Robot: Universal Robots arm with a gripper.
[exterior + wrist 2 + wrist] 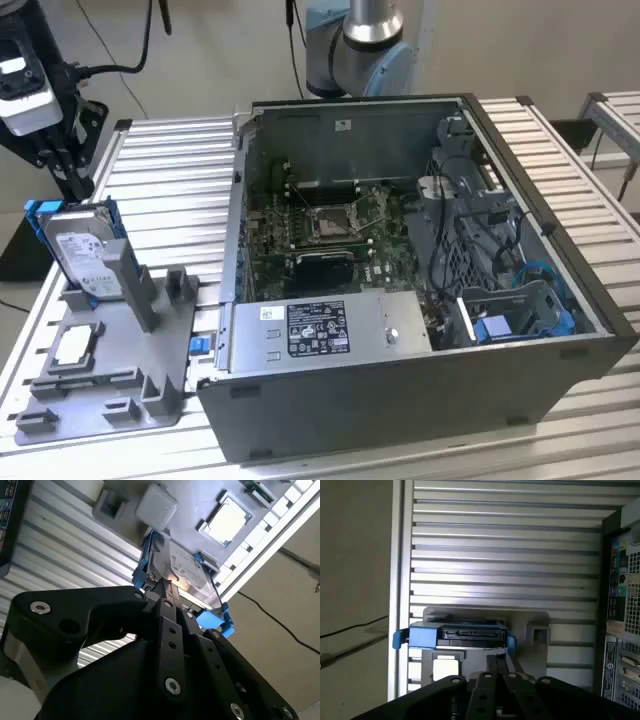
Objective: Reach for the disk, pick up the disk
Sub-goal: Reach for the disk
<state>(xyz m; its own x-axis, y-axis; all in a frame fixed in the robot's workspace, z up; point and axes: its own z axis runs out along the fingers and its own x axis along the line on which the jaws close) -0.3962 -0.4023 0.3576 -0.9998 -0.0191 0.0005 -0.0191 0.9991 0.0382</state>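
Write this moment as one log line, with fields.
stage: reach | gripper: at edge of disk | disk: upright in grey holder, not lifted

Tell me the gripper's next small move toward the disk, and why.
Probably ease the gripper a little closer onto the disk: it stands upright in the grey holder, and in the second wrist view the gripper's tip sits just at its blue-framed edge.
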